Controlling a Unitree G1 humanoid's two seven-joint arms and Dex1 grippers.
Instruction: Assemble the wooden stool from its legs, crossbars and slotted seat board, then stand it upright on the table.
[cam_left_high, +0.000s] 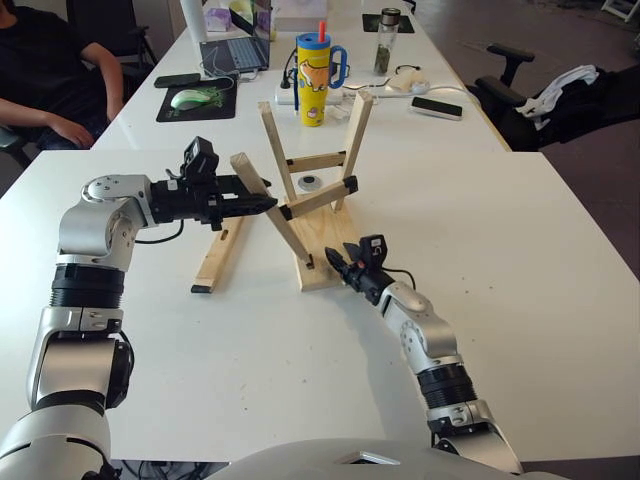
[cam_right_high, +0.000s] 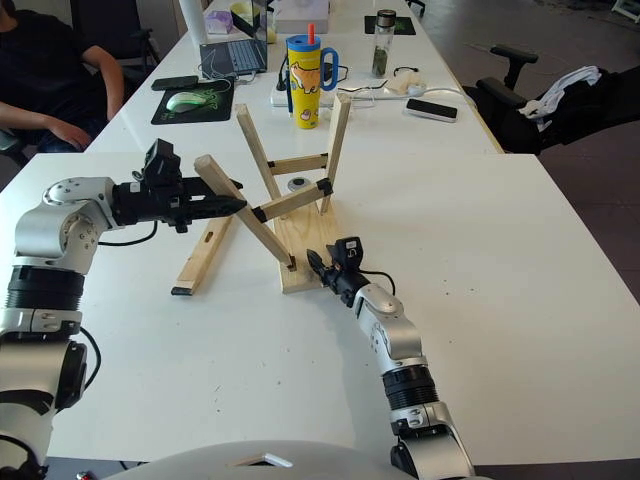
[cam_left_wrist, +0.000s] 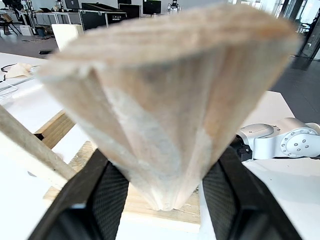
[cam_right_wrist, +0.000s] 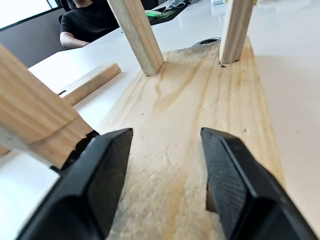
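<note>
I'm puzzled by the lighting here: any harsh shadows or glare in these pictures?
Left eye view: the table is evenly lit, only soft shadows beside the loose board. Right wrist view: a washed-out bright patch in one corner, no glare on the seat board.

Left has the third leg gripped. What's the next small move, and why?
Probably tip the leg upright with the left gripper. It slants steeply, its lower end at the near part of the seat board, while the two far legs already stand in it. The right gripper sits open at the board's near end, placed to steady it.
</note>
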